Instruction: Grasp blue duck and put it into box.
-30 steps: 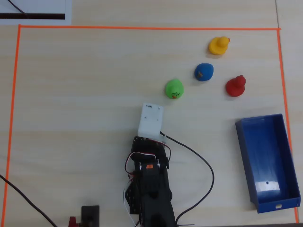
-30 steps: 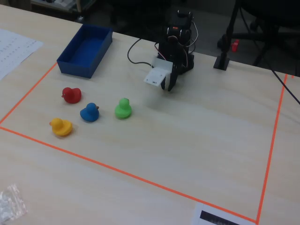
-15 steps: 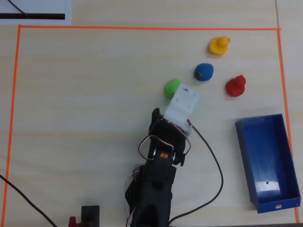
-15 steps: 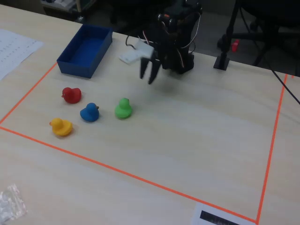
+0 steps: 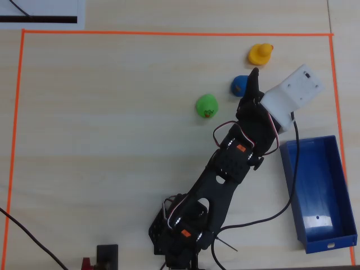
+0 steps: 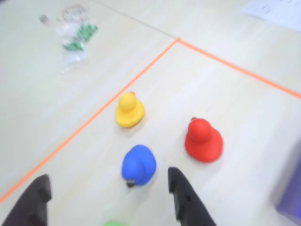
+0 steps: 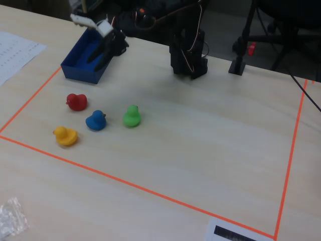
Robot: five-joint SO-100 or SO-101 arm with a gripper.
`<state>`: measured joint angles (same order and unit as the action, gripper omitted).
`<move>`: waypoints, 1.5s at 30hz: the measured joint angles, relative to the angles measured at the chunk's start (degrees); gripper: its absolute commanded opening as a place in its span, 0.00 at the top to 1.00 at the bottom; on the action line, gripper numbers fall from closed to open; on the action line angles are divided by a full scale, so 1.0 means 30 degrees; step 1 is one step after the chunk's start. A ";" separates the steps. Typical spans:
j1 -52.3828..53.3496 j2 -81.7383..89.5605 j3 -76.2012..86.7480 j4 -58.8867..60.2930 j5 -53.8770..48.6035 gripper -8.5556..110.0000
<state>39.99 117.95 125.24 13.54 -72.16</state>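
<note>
While the arm hangs over the ducks, the biggest thing around is the counter (image 7: 200,150), pale wood with orange tape (image 7: 150,191) marking a rectangle. Next down is the box (image 5: 320,191), a long blue tray sitting at about 4 o'clock in the overhead view, long axis running roughly 12 to 6, nothing inside it that I can see.

Then the hand (image 6: 108,200): in the wrist view its two dark fingers stand well apart, clamped on nothing. It's raised off the counter, as the fixed view shows it up in the air near the box.

Smallest are the ducks. The blue duck (image 6: 138,165) sits upright on the counter, between the yellow duck (image 6: 129,110) and the green duck (image 5: 206,106), with the red duck (image 6: 203,141) just off to its 2 o'clock in the wrist view.

Here's the bit that matters: in the wrist view the blue duck lies at 12 o'clock from the hand, just ahead of the gap and nearer the right-side finger than the left one. I'd guess a straight drop forward and down, nudged a little toward 3 o'clock, gets the fingers around it, though the red duck is close enough to bump.
</note>
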 measured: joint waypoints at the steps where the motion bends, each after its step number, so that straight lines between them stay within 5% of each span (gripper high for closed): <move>1: -0.0059 -0.0557 0.0439 -0.0996 -0.0088 0.64; 13: -0.0293 -0.5684 0.2520 -0.7412 -0.0967 0.63; 45: -0.1377 -1.2188 0.0557 -1.1309 -0.1377 0.63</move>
<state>35.86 81.39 126.91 -20.39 -76.29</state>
